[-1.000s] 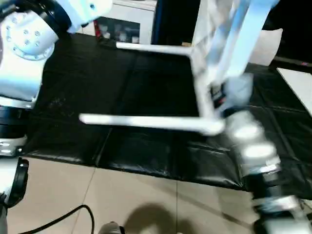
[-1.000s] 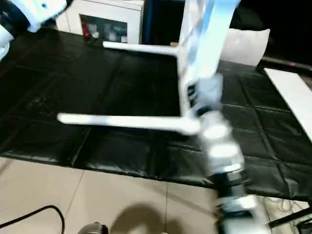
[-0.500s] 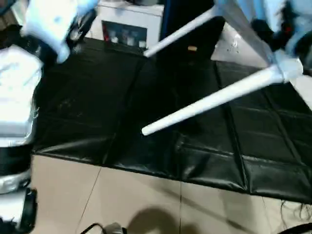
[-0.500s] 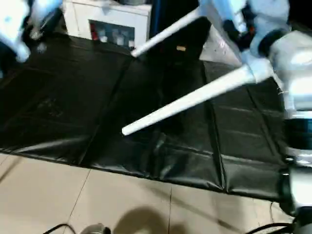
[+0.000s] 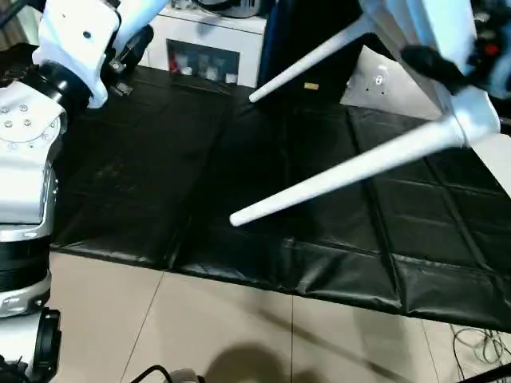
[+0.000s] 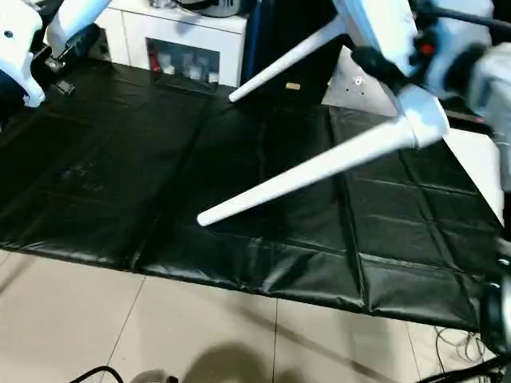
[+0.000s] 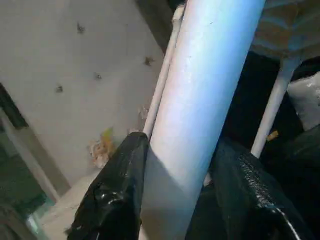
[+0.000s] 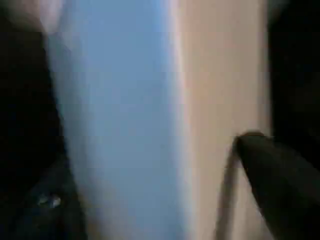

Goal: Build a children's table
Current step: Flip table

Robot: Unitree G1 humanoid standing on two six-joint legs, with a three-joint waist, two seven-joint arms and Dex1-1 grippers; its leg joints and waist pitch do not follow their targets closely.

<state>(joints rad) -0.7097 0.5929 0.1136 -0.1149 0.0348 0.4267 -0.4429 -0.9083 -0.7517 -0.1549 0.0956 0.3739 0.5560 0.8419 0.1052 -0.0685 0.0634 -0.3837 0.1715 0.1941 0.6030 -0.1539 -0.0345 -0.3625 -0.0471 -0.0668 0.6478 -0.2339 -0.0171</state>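
Note:
The children's table hangs in the air over the mat, tilted, its top (image 5: 415, 28) at the upper right. Two of its legs slant down to the left: a near leg (image 5: 343, 171) and a far leg (image 5: 307, 60). My right gripper (image 5: 435, 64) is at the top's edge, just above the near leg's corner socket (image 5: 475, 120). The right wrist view has the white plastic (image 8: 150, 120) up close. At the upper left my left gripper (image 5: 128, 44) is shut on another leg (image 7: 205, 100), which runs between its black fingers (image 7: 115, 200).
A black padded mat (image 5: 160, 175) covers the work table under the children's table. A white cabinet (image 5: 207, 40) stands behind it, and a flat white board (image 6: 479, 159) lies at the right. Pale floor tiles (image 5: 200, 327) run along the mat's front edge, with cables (image 5: 479, 343) at the lower right.
The table has swung from lying with its legs level to a raised tilt, legs slanting down to the left. My right arm rose to the upper right. The view shifted too.

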